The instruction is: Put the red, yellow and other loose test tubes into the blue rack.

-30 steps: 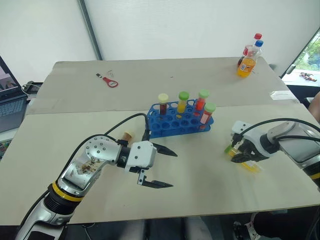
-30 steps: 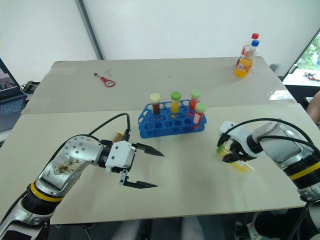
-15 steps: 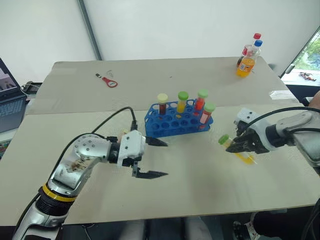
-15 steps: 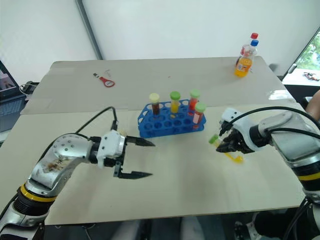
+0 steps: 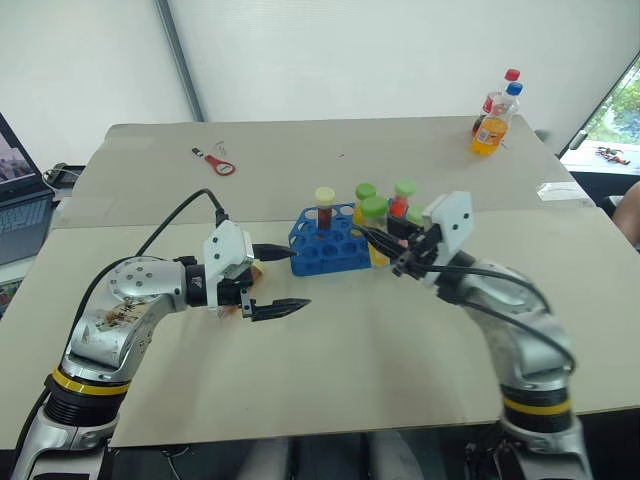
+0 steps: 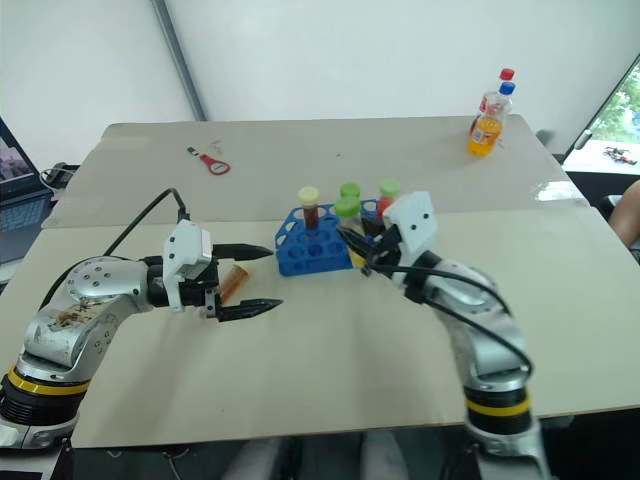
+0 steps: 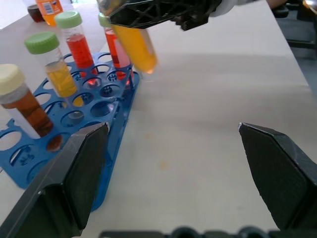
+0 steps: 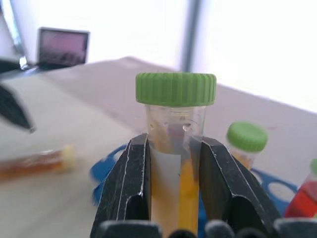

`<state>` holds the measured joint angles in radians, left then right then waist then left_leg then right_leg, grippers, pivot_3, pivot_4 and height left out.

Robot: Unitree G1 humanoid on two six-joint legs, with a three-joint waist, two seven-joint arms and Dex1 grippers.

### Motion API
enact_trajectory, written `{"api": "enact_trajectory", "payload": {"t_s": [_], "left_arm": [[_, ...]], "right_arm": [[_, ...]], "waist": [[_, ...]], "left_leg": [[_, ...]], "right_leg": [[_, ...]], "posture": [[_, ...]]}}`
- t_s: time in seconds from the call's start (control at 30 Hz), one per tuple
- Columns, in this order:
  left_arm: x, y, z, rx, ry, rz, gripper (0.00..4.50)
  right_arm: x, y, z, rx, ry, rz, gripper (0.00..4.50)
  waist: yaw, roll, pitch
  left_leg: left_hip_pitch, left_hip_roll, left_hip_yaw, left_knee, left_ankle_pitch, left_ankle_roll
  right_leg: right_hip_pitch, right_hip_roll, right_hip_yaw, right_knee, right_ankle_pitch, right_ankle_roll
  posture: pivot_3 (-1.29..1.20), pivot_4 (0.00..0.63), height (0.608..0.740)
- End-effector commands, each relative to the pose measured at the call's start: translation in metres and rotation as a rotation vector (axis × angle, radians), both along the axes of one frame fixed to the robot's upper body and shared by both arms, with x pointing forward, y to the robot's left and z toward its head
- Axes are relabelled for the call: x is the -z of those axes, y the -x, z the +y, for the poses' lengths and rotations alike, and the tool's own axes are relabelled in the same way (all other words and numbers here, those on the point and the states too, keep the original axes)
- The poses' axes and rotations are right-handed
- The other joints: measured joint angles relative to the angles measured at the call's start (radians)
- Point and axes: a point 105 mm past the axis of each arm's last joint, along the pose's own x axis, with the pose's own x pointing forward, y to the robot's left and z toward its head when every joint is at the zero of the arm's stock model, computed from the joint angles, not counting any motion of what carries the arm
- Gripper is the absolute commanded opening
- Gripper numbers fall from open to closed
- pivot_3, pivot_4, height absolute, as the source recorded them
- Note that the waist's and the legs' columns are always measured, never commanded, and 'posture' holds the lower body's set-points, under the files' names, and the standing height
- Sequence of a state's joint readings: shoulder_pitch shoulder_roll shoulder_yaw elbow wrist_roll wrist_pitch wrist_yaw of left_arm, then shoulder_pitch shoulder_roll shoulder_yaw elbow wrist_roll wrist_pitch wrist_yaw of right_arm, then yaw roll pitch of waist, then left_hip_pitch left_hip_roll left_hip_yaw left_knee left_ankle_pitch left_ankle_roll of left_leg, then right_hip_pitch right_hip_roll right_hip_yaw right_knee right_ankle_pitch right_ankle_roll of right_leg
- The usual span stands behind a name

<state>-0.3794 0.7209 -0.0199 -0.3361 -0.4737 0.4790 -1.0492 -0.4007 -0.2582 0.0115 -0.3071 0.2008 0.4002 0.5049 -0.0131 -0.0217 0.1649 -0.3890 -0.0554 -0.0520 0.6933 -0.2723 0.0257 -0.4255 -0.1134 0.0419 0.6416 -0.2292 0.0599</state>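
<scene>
Glossy blue plastic rack

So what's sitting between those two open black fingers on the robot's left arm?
A loose brown tube lies on the table between the open left gripper fingers, seen from the head view.

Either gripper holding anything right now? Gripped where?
Right gripper clamps a green-capped clear tube of yellow liquid just below its cap. Left gripper is open, empty.

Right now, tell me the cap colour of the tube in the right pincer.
Green cap on the yellow-filled tube; clearest in the right wrist view.
</scene>
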Motion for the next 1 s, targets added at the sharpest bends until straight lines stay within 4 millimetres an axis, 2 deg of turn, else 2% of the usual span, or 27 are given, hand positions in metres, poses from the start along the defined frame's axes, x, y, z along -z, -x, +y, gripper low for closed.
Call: {"api": "enact_trajectory", "payload": {"t_s": [0.03, 0.37, 0.5, 0.7, 1.0], "left_arm": [[-0.01, 0.003, -0.002, 0.017, -0.01, -0.025, 4.5], [-0.013, 0.008, -0.008, 0.038, -0.008, -0.017, 4.5], [-0.015, 0.007, -0.013, 0.033, 0.013, -0.019, 4.5], [-0.02, 0.005, -0.022, 0.018, 0.053, -0.013, 4.5], [-0.01, -0.004, -0.015, -0.054, 0.007, -0.005, 4.5]], "right_arm": [[-0.007, -0.013, 0.001, 0.08, -0.024, -0.122, 0.96], [0.002, -0.036, -0.002, 0.182, -0.077, -0.169, 0.94], [0.004, -0.041, 0.004, 0.187, -0.09, -0.166, 0.93], [0.009, -0.041, 0.015, 0.176, -0.088, -0.161, 0.92], [0.012, -0.038, 0.019, 0.19, -0.11, -0.166, 0.91]], "waist": [[-0.001, 0.0, 0.0], [-0.014, 0.0, 0.0], [-0.022, 0.0, 0.0], [-0.029, 0.0, 0.0], [-0.031, 0.0, 0.0]], "left_leg": [[0.0, 0.0, 0.0, 0.0, 0.0, 0.0], [0.0, 0.001, 0.0, -0.001, 0.0, -0.001], [0.0, 0.001, 0.0, -0.001, 0.0, -0.001], [0.0, 0.001, 0.0, -0.001, 0.0, 0.0], [0.0, 0.001, 0.0, -0.002, 0.0, -0.001]], "right_leg": [[0.0, 0.0, 0.0, 0.0, 0.0, 0.0], [-0.001, 0.001, 0.0, 0.0, 0.0, -0.001], [-0.001, 0.001, 0.0, 0.0, 0.0, -0.001], [-0.001, 0.001, 0.0, 0.0, 0.0, -0.001], [-0.001, 0.001, 0.0, 0.001, 0.0, -0.001]], "posture": [[0.0, 0.15, 0.74], [0.0, 0.15, 0.74], [0.0, 0.15, 0.74], [0.0, 0.15, 0.74], [0.0, 0.15, 0.74]]}}
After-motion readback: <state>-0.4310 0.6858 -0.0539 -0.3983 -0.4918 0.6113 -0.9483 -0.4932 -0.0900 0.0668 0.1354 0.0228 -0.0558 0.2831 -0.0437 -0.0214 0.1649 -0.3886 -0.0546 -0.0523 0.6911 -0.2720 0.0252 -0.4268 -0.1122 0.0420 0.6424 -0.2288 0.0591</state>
